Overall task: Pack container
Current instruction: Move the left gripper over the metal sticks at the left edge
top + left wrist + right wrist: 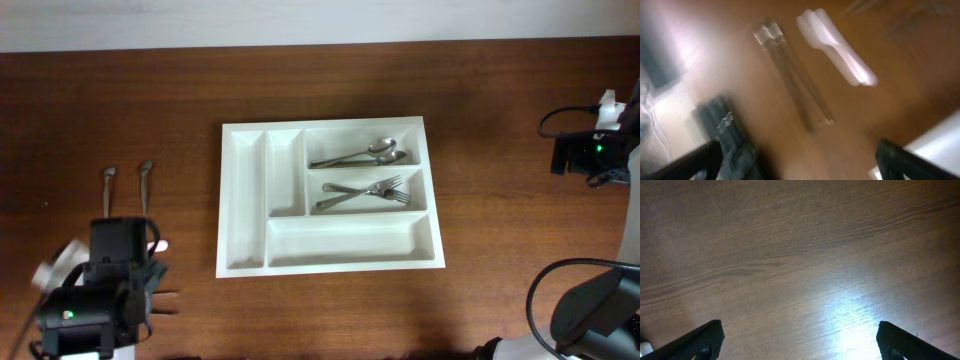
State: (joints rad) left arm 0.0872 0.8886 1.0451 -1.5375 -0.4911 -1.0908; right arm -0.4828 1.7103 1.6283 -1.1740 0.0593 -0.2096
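Partly packed, with 2 steel spoons (383, 147) and 2 steel forks (385, 187) in large white plastic tray (245, 190)
Leaves 2 metal utensils (145, 180) on wooden table (120, 100), with left gripper (797, 150) and right gripper (799, 327) spread, empty

The container (350, 241) is sitting mid-worktop (500, 230); spoons (358, 156) are lying in its far wide compartment; forks (365, 191) are lying in the middle one, just before them; two loose utensils (145, 190) are resting side by side, well left of it.

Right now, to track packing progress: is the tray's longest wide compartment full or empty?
Empty: the tray shows bare white there; spoons and forks lie in other compartments.
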